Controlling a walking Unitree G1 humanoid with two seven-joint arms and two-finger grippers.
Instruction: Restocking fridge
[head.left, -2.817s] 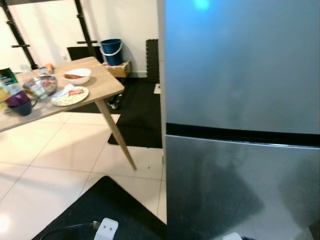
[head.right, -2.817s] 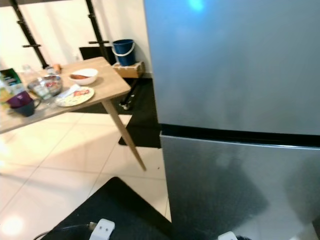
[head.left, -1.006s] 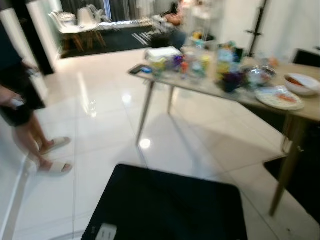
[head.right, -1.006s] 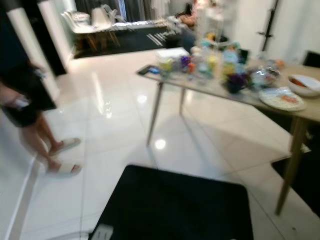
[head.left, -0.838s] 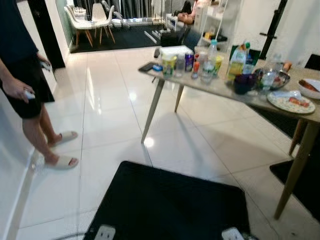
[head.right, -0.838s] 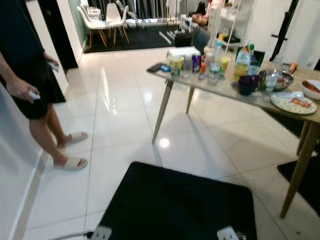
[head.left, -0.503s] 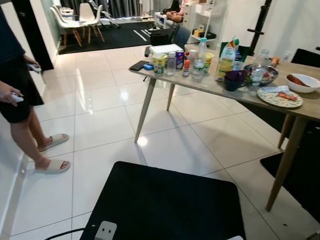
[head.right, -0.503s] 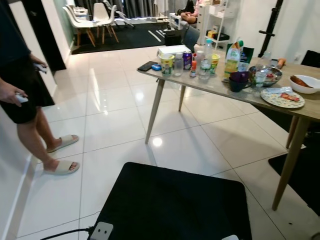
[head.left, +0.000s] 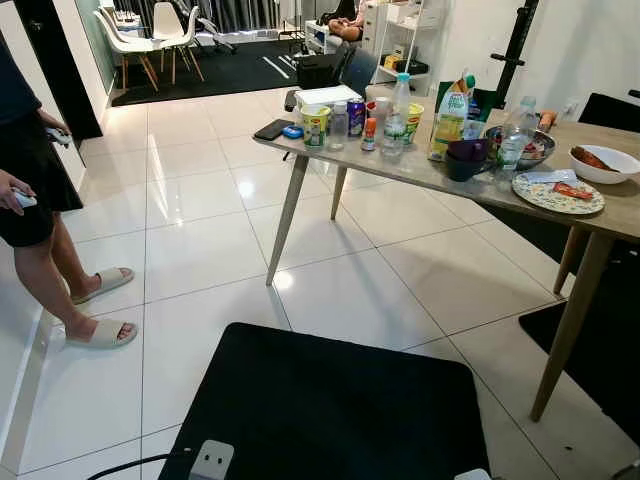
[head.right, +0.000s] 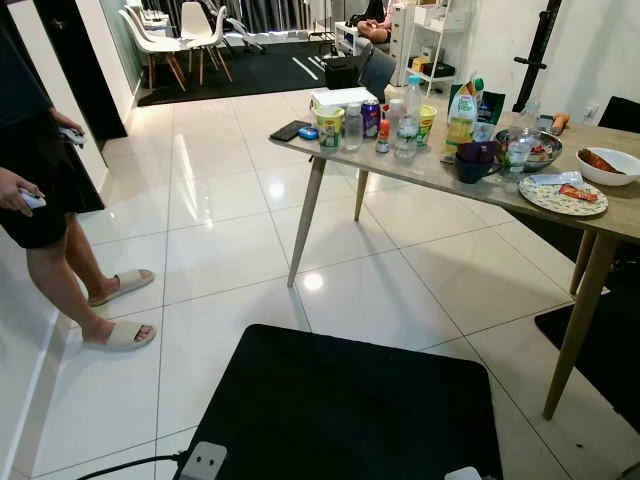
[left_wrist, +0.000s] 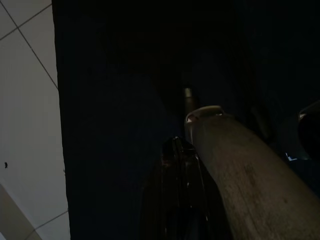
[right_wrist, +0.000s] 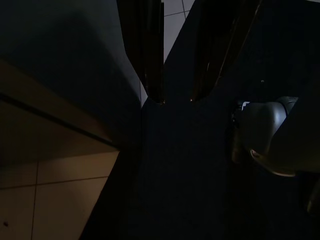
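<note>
Camera now turned off fridge onto room. Tabletop (head.left: 430, 170) carries bottles, cups, bowls, plate. Black mat (head.left: 330, 410) before tabletop; person (head.left: 30, 190) well left. Right fingers (right_wrist: 150, 65) apart; left fingers: cannot tell.

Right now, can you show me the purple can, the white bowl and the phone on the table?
purple can (head.left: 357, 118), left eye view, its side.
white bowl (head.left: 603, 165), left eye view, its near rim.
phone (head.left: 272, 129), left eye view, its dark screen.

You're looking into a home's open dining and living space: glossy white floor tiles (head.left: 200, 190), a wooden table (head.left: 470, 185) crowded with groceries and dishes, white dining chairs (head.left: 150, 30) beyond, a person in slippers (head.left: 30, 200).
</note>
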